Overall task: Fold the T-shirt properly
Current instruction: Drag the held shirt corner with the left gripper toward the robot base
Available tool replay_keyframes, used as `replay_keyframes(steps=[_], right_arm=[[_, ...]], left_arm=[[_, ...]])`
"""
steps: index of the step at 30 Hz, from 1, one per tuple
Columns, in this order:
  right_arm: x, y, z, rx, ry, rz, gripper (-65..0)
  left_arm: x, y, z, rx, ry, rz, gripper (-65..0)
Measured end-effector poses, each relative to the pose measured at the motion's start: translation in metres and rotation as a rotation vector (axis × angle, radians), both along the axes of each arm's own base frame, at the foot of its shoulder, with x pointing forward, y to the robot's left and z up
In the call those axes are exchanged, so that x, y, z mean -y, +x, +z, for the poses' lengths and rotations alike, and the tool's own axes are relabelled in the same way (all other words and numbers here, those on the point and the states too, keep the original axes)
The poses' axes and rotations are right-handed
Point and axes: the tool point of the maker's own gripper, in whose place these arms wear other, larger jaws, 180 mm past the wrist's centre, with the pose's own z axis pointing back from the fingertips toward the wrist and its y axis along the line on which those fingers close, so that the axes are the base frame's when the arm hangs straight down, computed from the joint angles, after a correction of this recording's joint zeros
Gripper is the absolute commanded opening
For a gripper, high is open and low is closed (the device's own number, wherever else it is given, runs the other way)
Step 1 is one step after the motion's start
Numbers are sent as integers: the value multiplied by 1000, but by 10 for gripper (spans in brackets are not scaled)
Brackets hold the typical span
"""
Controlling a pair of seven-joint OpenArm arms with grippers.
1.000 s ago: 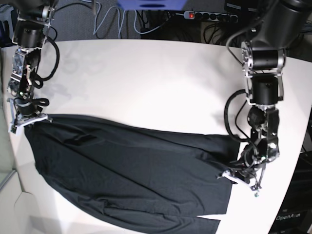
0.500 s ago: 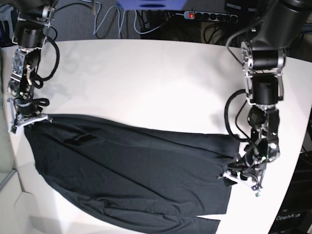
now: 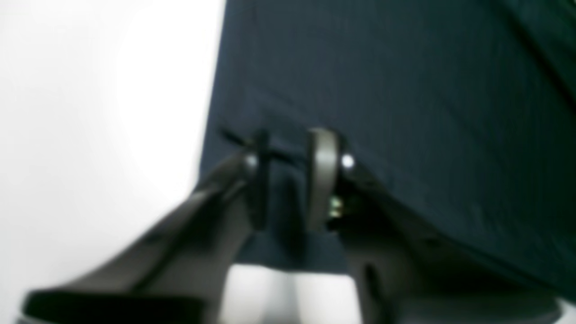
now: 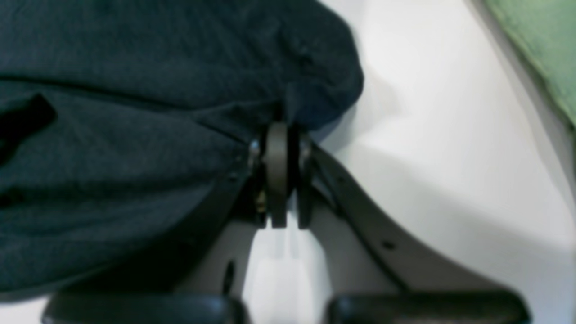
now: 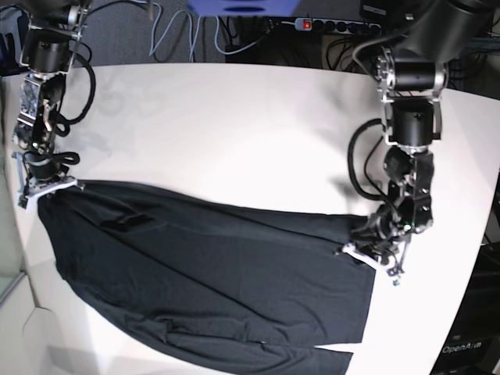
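**Both grippers at opposite ends of the shirt, one clamped, one with a gap**

You have the T-shirt [image 5: 211, 273] spread across the near half of the white table [image 5: 234, 133], stretched slantwise between your two arms. Your right gripper [image 4: 281, 175] sits at the far corner of the cloth, on the left of the base view, and its jaws are pressed together on a pinch of fabric; the shirt bunches up right at the tips, which suggests you hold that corner as an anchor so the cloth stays taut.

Your left gripper [image 3: 292, 180] is at the opposite edge of the shirt. Its two fingers stand a little apart with dark fabric between and behind them. From the wrist view you cannot tell whether they actually grip the cloth or only straddle its edge, so treat that hold as unconfirmed before you lift.

Around you, the table beyond the shirt is bare. A power strip [image 5: 336, 25] and loose cables [image 5: 180, 35] lie past the far edge, well apart from the cloth. Nothing on the table blocks a fold; only the left arm's own dangling cable [image 5: 361, 168] hangs near the fabric.
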Motion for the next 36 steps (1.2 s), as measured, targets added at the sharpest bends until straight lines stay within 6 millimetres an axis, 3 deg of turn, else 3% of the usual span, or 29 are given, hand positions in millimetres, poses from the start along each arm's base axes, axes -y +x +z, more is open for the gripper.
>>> replay_keyframes(steps=[3,12,16,20,36], right_arm=[[0,2,2,5,0,0,-650],[-1,0,0,1,2,0,-650],[0,0,1,1,-1,0,-650],[2,-2,0,-3,-4,1,-650],[7,-16,-6,-17,-22,5,-650]], left_arm=[[2,1,1,9,-5,0,-640],[-9,-6,-6,0,9,21,-644],[-12,-24,-34,-38,9,39,-644],[-15,-28,-42,-37,-3,49,-644],[-54,-53,-51,-27,40,52,-645]])
